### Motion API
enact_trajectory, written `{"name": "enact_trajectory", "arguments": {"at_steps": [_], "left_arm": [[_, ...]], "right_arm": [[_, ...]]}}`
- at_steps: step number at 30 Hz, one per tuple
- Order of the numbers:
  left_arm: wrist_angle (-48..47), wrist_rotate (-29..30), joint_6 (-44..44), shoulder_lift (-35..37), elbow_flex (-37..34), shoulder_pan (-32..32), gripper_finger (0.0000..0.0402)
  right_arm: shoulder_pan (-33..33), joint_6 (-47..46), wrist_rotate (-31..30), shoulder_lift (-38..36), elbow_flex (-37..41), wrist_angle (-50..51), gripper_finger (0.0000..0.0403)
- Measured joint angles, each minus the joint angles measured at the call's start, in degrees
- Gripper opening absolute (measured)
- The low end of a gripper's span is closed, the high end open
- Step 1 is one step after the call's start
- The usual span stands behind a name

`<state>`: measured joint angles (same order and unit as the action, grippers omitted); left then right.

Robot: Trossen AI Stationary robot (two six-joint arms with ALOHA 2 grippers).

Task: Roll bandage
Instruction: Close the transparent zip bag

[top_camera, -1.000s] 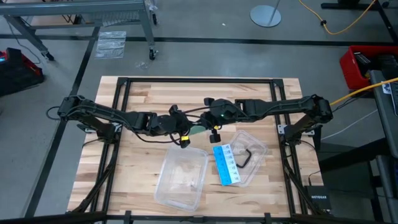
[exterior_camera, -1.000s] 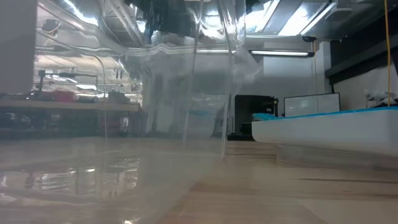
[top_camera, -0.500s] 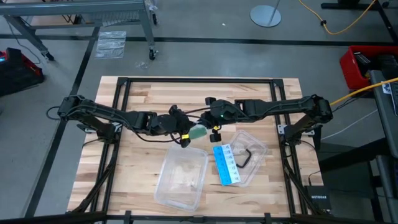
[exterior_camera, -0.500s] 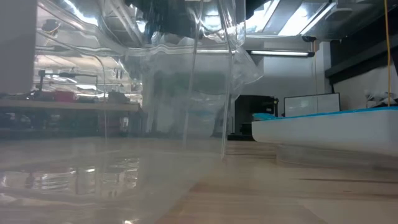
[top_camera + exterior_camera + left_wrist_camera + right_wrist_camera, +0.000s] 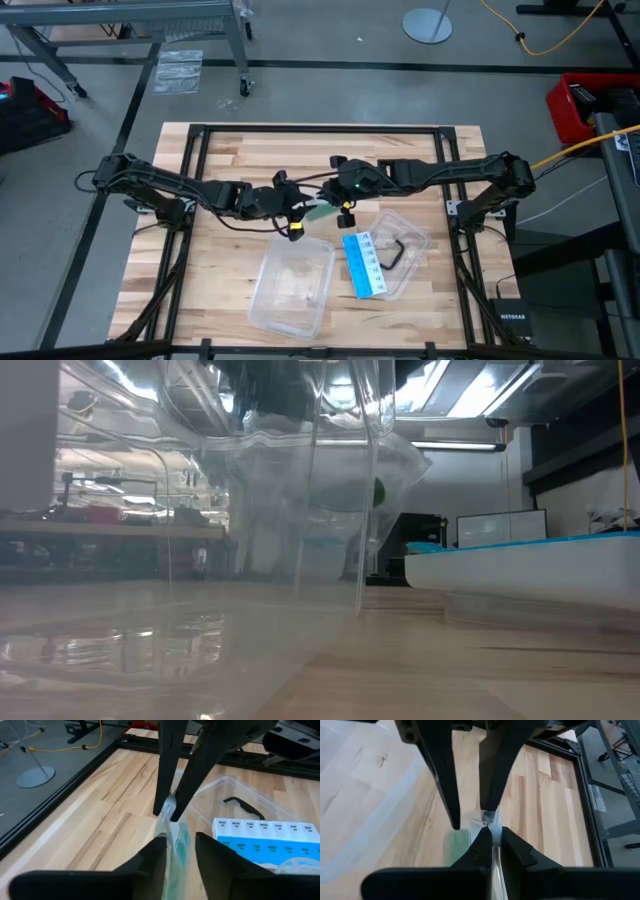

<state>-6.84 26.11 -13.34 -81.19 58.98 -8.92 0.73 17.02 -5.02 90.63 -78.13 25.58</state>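
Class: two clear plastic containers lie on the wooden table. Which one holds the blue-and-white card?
The rounded clear container under the right arm holds the blue-and-white card and a black bent piece; the rectangular clear tub has neither.

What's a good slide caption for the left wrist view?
Left hand open around the clear wrapper, right hand pinching its top.

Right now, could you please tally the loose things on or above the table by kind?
Clear plastic containers: 2
Blue-and-white pill organizer: 1
Black angled tool: 1
Green bandage in clear wrapper, held between the grippers: 1
Total: 5
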Motion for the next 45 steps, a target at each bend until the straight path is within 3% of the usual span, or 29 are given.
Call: {"name": "enact_trajectory", "arguments": {"at_steps": [5, 9, 18, 26, 45], "left_arm": [[0.24, 0.00, 0.97, 0.00, 0.00, 0.65, 0.0124], [0.29, 0.04, 3.31, 0.02, 0.00, 1.15, 0.0116], [0.25, 0.04, 4.53, 0.04, 0.02, 1.08, 0.0009], [0.14, 4.71, 4.42, 0.04, 0.00, 0.16, 0.0001], [-0.49, 4.58, 2.75, 0.04, 0.01, -1.24, 0.0004]], "right_arm": [[0.00, 0.00, 2.32, 0.00, 0.02, -1.20, 0.0019], [0.04, 0.00, 4.20, 0.00, 0.02, -2.23, 0.0019], [0.04, -0.04, 4.06, 0.00, 0.02, -1.15, 0.0019], [0.04, -0.16, 3.96, -0.02, 0.02, 2.06, 0.0019], [0.04, 0.00, 4.51, -0.13, 0.02, 1.68, 0.0019]]}}
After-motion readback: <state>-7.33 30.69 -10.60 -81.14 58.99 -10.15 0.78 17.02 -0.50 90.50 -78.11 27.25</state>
